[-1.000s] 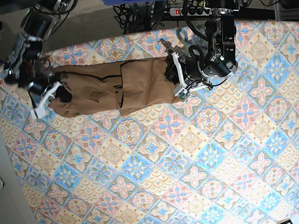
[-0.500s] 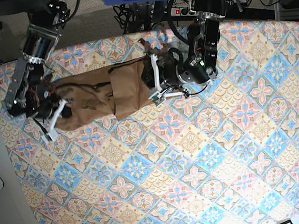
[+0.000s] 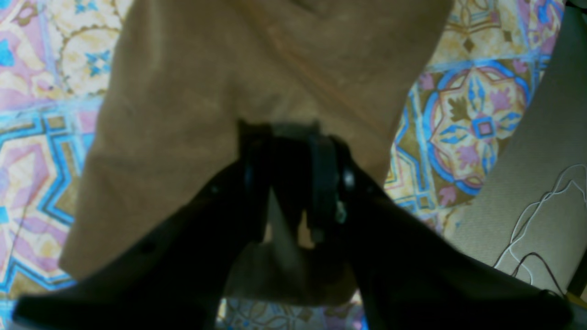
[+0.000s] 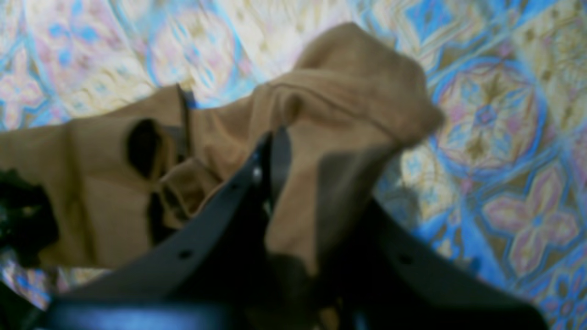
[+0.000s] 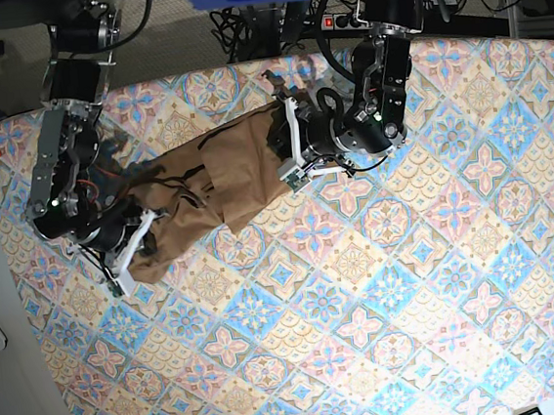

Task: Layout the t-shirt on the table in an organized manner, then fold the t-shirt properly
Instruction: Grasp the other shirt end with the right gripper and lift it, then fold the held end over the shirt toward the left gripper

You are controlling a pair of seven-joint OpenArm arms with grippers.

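Left wrist view: the left gripper (image 3: 289, 183) has its jaws nearly closed, pinching an edge of the tan t-shirt (image 3: 257, 82) above the patterned table (image 3: 477, 119).

Right wrist view, blurred: the right gripper (image 4: 298, 201) clamps a bunched fold of cloth.

Base view: the t-shirt (image 5: 225, 178) stretches diagonally between both grippers above the table (image 5: 366, 317).

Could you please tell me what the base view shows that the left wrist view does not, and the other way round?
Only the base view shows the whole t-shirt stretched as a crumpled band between both arms, with the right gripper at its far end. Only the left wrist view shows the left gripper close up, its jaws closed on a fold of the cloth. Both show the tan shirt above the tile-patterned table.
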